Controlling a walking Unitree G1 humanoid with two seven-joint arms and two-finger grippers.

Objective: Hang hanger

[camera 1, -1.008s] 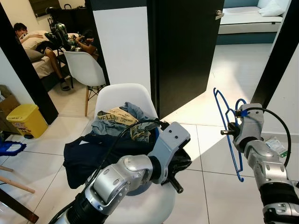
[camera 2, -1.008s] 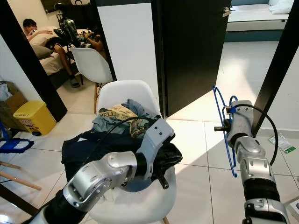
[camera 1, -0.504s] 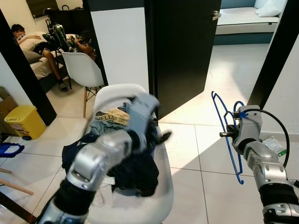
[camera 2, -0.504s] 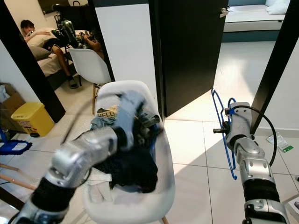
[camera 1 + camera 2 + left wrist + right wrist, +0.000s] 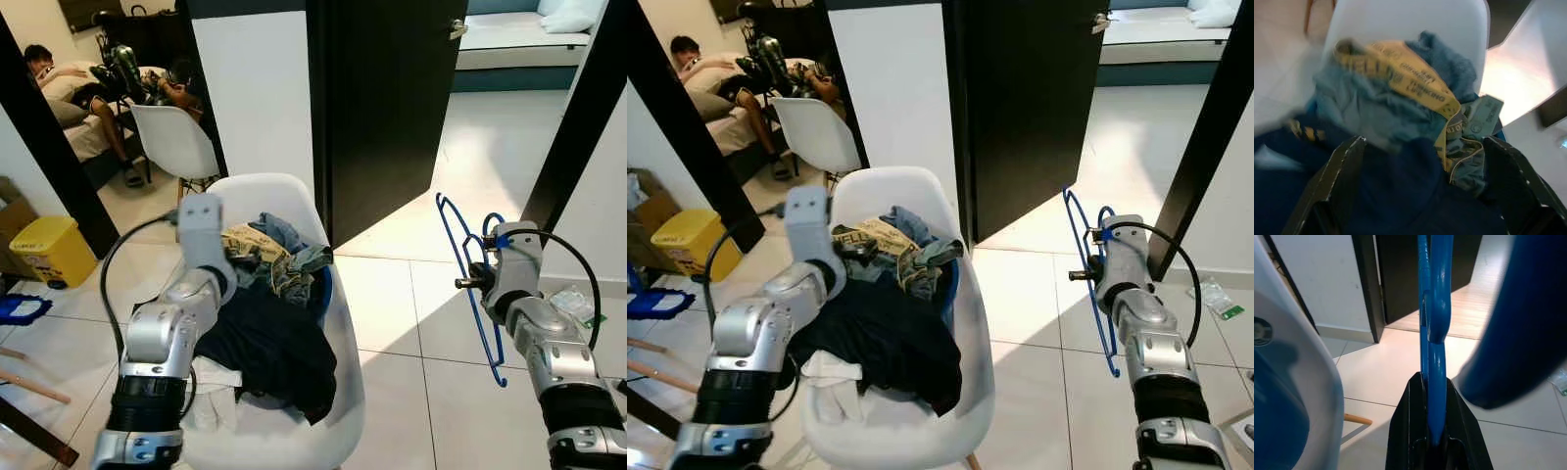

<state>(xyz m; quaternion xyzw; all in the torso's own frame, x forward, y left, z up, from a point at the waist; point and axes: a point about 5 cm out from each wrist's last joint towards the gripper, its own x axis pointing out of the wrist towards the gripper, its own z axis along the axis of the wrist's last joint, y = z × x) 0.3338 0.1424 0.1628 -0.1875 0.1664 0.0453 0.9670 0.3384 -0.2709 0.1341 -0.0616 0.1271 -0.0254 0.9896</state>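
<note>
- The right end effector (image 5: 487,281) was clenched on a blue plastic hanger (image 5: 470,284), held upright at about 3 o'clock in the head views, well clear of the floor and to the right of the white chair (image 5: 338,392).
- In the right wrist view the hanger (image 5: 1432,333) sat edge-on between the two black fingers (image 5: 1405,431), which were closed against it.
- The left end effector (image 5: 1435,181) was released, fingers spread, poised above the heap of clothes (image 5: 265,304) on the chair at about 9 o'clock; it gripped nothing.
- Handling judgement: the hanger appeared light, stiff and thin, smooth enough to pivot or slip in a narrow grip. Hold was best kept near the neck below the hook, leaving the hook free.
- No rail or rod could be identified; a dark open door (image 5: 382,108) stood at 12 o'clock.
- A person sat in the far room at about 10 o'clock, well apart.
</note>
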